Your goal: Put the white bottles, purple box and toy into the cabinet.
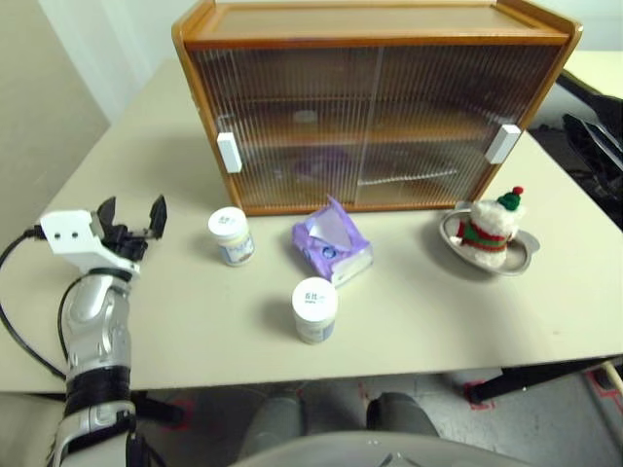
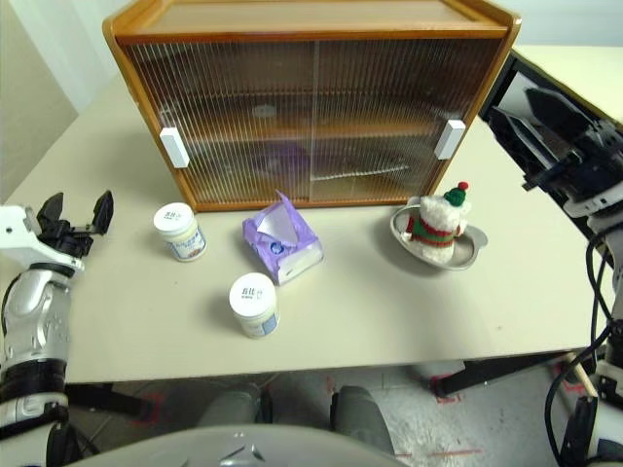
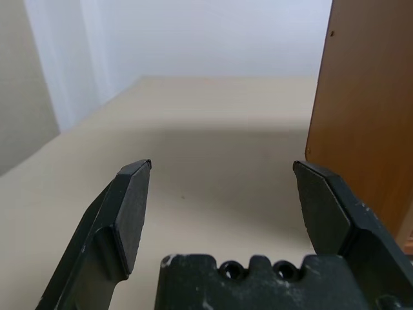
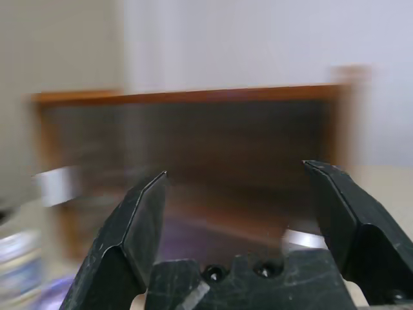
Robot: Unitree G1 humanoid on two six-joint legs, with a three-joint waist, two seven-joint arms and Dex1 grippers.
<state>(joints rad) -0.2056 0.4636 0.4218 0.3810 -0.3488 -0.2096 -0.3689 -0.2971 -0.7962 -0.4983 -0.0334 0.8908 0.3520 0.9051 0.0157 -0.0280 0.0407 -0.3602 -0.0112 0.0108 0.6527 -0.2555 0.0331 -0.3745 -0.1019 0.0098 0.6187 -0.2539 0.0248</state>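
Left eye view has the left gripper (image 1: 133, 216) spread wide, holding nothing, hovering just left of one squat white plastic bottle (image 1: 232, 235). Right gripper (image 2: 542, 141) is spread too, empty, up beside the orange-brown wooden cabinet (image 1: 375, 24), doors closed. Second white bottle (image 1: 314, 309), lavender cardboard box (image 1: 332, 243) and plush toy (image 1: 492, 228) in a steel dish (image 1: 519, 258) sit on the beige table (image 1: 438, 311). Label print's too small to read.

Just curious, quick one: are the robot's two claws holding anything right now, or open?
Left gripper: open, holding nothing.
Right gripper: open, holding nothing.
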